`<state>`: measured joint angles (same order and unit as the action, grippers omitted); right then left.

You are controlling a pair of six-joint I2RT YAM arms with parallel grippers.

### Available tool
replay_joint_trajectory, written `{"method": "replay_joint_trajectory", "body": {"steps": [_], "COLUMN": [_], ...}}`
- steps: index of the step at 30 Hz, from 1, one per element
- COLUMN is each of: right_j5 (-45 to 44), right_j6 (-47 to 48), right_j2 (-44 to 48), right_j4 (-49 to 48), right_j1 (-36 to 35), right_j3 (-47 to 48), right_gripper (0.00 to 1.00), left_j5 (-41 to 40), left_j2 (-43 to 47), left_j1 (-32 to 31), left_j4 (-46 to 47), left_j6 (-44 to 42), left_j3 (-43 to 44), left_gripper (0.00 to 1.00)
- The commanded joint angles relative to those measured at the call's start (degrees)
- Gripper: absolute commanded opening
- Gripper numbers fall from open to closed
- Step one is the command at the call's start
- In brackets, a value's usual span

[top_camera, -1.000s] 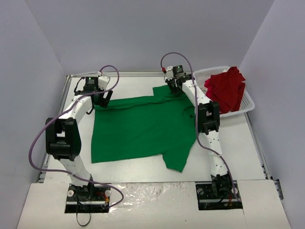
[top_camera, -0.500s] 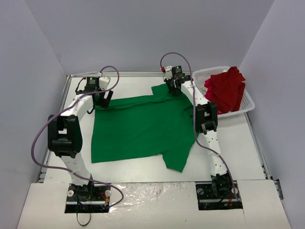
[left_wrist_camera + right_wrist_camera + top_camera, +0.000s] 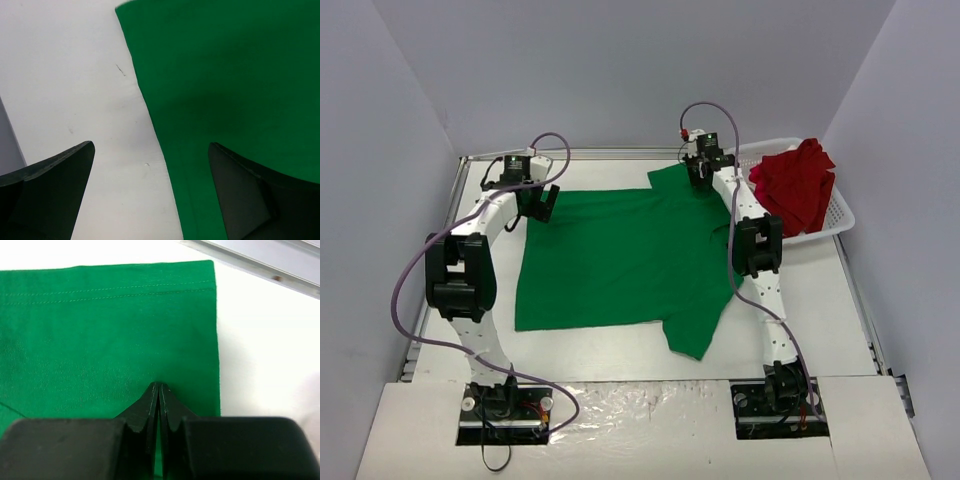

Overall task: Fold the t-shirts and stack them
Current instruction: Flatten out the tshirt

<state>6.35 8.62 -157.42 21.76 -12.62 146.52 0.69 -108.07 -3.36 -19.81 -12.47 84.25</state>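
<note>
Since a second ago the green shirt [image 3: 620, 255] has been tugged toward the far edge and lies flatter mid-counter [image 3: 600, 352]. Its far sleeve is pinched tight in the right gripper [image 3: 158, 386], while the left gripper [image 3: 150, 145] hangs wide open over the shirt's far left corner. Meanwhile the red shirt [image 3: 795, 185] is heaped in the basket [image 3: 840, 212] at the far right corner.

Robot lab cell: plain grey walls [image 3: 620, 70] around white table [image 3: 610, 348]; left arm [image 3: 460, 280], right arm [image 3: 757, 250] bolted on.
</note>
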Motion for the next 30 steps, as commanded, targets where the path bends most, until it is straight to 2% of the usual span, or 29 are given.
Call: {"method": "replay_joint_trajectory", "body": {"steps": [1, 10, 17, 22, 25, 26, 30], "right_j5": [-3.89, 1.2, 0.78, -6.17, -8.89, -9.51, -12.41], "right_j6": [-1.24, 0.77, 6.21, 9.75, 9.39, 9.74, 11.77], "right_j2": [-3.15, -1.57, 3.69, 11.69, 16.7, 18.1, 27.42], "right_j4": [1.36, 0.92, -5.39, -9.71, -10.33, -10.33, -10.69], "right_j1": [1.63, 1.55, -0.91, -5.39, -6.1, -6.19, -6.63], "right_j3": [1.66, 0.61, -1.06, -1.41, -4.21, -7.01, -16.68], "right_gripper": [0.0, 0.0, 0.01, 0.21, 0.27, 0.35, 0.34], "left_j5": [2.03, 4.4, 4.5, 3.27, 3.0, 3.0, 5.71], "left_j2": [-0.91, -5.66, -3.9, -0.04, 2.68, 3.39, 8.82], "left_j1": [0.45, 0.37, 0.02, 0.1, 0.19, 0.1, 0.1], "left_j4": [-2.95, -4.09, -3.13, -1.2, -0.93, -0.84, -2.59], "left_j6": [1.75, 3.68, 3.33, 2.01, 1.31, 0.96, -1.06], "left_j3": [3.11, 7.77, 5.85, 3.56, 2.24, 1.8, -1.89], "left_gripper": [0.97, 0.97, 0.97, 0.94, 0.94, 0.94, 0.94]}}
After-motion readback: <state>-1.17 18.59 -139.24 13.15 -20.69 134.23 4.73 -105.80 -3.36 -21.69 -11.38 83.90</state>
